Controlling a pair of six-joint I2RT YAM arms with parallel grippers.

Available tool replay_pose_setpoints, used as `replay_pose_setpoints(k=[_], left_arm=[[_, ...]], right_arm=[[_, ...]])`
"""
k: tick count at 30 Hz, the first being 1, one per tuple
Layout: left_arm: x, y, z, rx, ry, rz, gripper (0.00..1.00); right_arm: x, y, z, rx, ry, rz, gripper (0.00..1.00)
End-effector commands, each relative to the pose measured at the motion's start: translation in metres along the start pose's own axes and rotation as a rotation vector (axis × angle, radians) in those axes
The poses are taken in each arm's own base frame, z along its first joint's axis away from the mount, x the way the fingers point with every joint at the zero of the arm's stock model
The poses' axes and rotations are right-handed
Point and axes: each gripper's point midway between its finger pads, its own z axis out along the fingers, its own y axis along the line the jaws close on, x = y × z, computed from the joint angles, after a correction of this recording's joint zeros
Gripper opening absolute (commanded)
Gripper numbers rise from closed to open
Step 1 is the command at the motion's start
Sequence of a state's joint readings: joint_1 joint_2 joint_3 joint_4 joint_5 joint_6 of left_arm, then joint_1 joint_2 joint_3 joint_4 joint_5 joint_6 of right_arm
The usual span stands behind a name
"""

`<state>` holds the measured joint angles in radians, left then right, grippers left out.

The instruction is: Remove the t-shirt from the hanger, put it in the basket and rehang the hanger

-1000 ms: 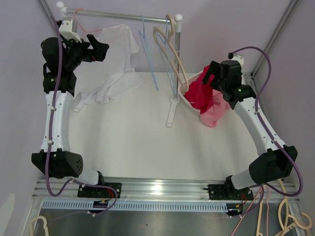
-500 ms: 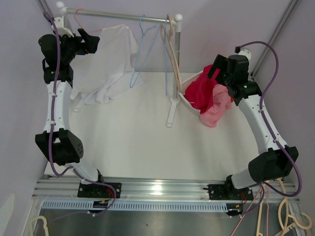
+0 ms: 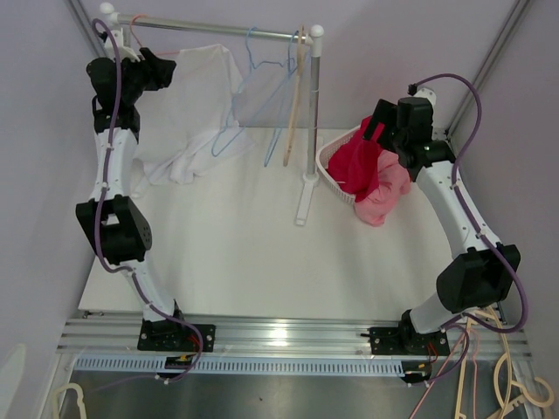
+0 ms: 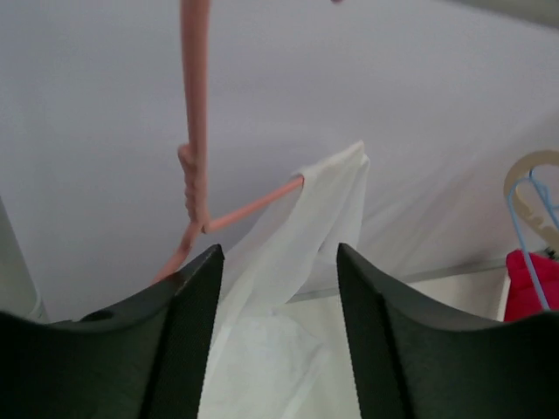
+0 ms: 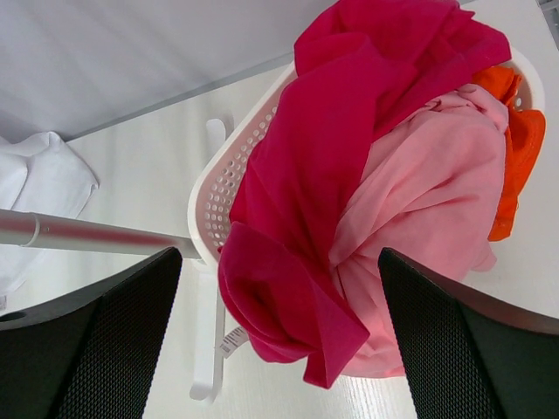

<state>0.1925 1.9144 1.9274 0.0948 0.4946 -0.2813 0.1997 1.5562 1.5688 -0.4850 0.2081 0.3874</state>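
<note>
left claw (image 4: 279, 253): jaws apart, nothing pinched; white t-shirt (image 4: 325, 209) seen between them
t-shirt: on pink hanger (image 4: 194, 105); far-left bench (image 3: 244, 253) corner
right claw (image 5: 279, 255): wide open, empty; over basket (image 5: 210, 205)

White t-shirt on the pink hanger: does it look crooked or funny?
Yes. The white t-shirt hangs lopsided: only one corner clings to an arm of the pink hanger, while the rest droops onto the table. Nearby, red and pink clothes spill over the white basket.
</note>
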Motion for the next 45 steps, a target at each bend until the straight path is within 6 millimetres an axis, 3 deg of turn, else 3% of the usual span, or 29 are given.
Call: replay_pose_setpoints(k=[1,3,7,16,17,18,19,20,21,24,27,29,30,33,36,41,45], left_arm=[[-0.055,-0.011,0.003,0.041,-0.128,0.064,0.56],[-0.053,-0.011,0.008,0.054,-0.116,0.054,0.45],[-0.061,-0.023,0.004,0.088,-0.123,0.026,0.01],[-0.058,-0.043,-0.002,0.087,-0.113,-0.021,0.01],[-0.045,-0.046,-0.001,0.083,-0.089,-0.033,0.01],[-0.044,-0.049,-0.002,0.077,-0.087,-0.028,0.01],[-0.044,-0.056,-0.004,0.092,-0.082,-0.027,0.05],[-0.041,-0.065,-0.007,0.113,-0.067,-0.032,0.15],[-0.040,-0.071,-0.010,0.137,-0.057,-0.047,0.37],[-0.034,-0.089,-0.019,0.216,-0.021,-0.097,0.48],[-0.035,-0.097,-0.030,0.206,-0.005,-0.109,0.53],[-0.022,-0.093,-0.037,0.165,0.018,-0.118,0.57],[-0.037,-0.100,-0.049,0.162,-0.013,-0.093,0.61],[-0.027,-0.097,-0.063,0.116,0.009,-0.082,0.72],[-0.043,-0.103,-0.081,0.091,-0.019,-0.030,0.76],[-0.073,-0.104,-0.116,0.018,-0.080,0.026,0.96],[-0.091,-0.084,-0.125,-0.090,-0.110,0.045,0.99]], right_arm=[[-0.031,0.012,-0.008,-0.043,-0.081,0.001,1.00],[-0.032,0.011,-0.010,-0.042,-0.086,0.002,1.00],[-0.037,0.011,-0.016,-0.046,-0.106,0.005,1.00],[-0.038,0.013,-0.025,-0.071,-0.111,0.016,1.00],[-0.036,0.014,-0.025,-0.075,-0.106,0.016,0.99],[-0.038,0.015,-0.029,-0.082,-0.113,0.020,0.99],[-0.037,0.015,-0.030,-0.084,-0.112,0.019,1.00],[-0.035,0.015,-0.030,-0.090,-0.108,0.023,1.00],[-0.035,0.015,-0.033,-0.092,-0.110,0.025,1.00],[-0.033,0.015,-0.035,-0.100,-0.105,0.026,1.00],[-0.032,0.015,-0.042,-0.107,-0.104,0.032,1.00],[-0.034,0.016,-0.049,-0.124,-0.113,0.042,1.00],[-0.030,0.015,-0.050,-0.125,-0.107,0.046,0.99],[-0.030,0.019,-0.060,-0.153,-0.111,0.059,0.99],[-0.028,0.022,-0.068,-0.171,-0.106,0.064,0.99],[-0.026,0.024,-0.075,-0.185,-0.101,0.061,0.99],[-0.025,0.025,-0.077,-0.187,-0.097,0.058,0.99]])
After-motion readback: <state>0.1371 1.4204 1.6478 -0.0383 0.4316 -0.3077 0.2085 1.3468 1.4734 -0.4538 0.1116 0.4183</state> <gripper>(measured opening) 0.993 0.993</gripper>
